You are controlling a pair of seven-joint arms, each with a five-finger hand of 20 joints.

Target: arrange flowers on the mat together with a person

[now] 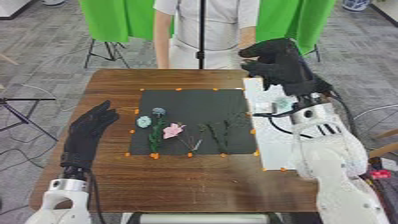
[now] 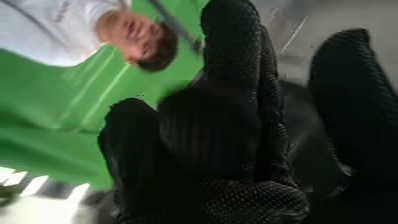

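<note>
One pink flower [image 1: 172, 131] points diagonally far-left.

A brown wooden table [image 1: 195, 182] is set on a grey floor [image 1: 53, 50] marked with squares. Past its far edge, bright green cloth [image 1: 107, 20] is hung, and a thin black pole [image 1: 202, 30] is stood upright. By the left edge, a black stand [image 1: 34, 99] is placed, with thin cords [image 1: 19, 161] spread on the floor. Beyond the far right corner, a blue and white pot [image 1: 355, 4] is seen. In the right wrist view, bright white patches [image 2: 35, 185] are seen near the green cloth.
</note>
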